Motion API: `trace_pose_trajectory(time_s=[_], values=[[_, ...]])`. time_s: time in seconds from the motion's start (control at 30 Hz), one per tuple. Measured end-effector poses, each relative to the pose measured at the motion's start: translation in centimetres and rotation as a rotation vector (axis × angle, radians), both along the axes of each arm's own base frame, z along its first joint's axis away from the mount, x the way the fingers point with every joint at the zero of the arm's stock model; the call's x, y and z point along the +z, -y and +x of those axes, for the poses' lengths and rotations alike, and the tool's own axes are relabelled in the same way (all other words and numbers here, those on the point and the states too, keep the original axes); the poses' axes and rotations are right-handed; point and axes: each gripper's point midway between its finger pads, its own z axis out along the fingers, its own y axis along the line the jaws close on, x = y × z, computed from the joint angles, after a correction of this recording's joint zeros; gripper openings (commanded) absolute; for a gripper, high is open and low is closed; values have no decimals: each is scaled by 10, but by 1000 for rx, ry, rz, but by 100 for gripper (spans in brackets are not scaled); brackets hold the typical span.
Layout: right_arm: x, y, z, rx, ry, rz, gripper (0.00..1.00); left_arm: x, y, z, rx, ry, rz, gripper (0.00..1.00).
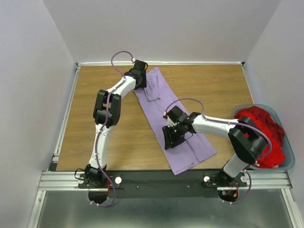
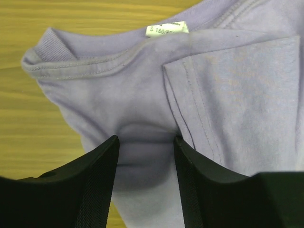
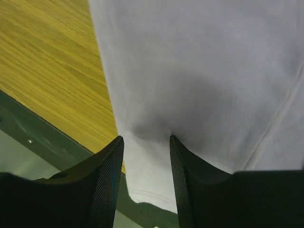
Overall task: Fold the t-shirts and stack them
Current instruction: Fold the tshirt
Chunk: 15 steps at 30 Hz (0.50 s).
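Over the far edge of the brown wood-grain counter (image 1: 90,90), left of its middle, the left gripper (image 1: 142,80) bears down on the collar end of a light lavender-purple soft cloth t-shirt (image 1: 156,108). In the left wrist view its two black fingers (image 2: 102,180) stand apart with a puckered ridge of the lavender cloth (image 2: 228,95) loose between them, just below the ribbed neckline and its small white size label (image 2: 166,29); bare wood (image 2: 28,133) shows to the left. One short sleeve lies folded in over the chest, right of the fingers.

The shirt runs as a long narrow band diagonally from that far edge toward the near edge, right of centre. On its lower half sits the right gripper (image 1: 171,141). The right wrist view shows its black fingers (image 3: 104,185) part open over a dimpled fold of the pale cloth (image 3: 204,71) near the hem (the cloth looks almost white here). The hem reaches past the counter's near edge, over the dark rail, with wood (image 3: 47,57) to the left.

At the right edge, toward the near right corner, a bright red crumpled cloth t-shirt (image 1: 259,128) lies heaped inside a teal-grey plastic basket (image 1: 290,160), well apart from both grippers
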Motion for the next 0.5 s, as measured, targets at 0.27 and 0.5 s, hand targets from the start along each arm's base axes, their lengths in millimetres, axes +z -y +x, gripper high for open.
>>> trace_pose_trajectory(time_s=[0.27, 0.5], values=[[54, -40, 57, 17, 125, 99, 49, 33, 12, -2, -29, 66, -1, 84], [116, -42, 191, -110, 318, 268, 43, 206, -46, -43, 101, 370, -21, 84]])
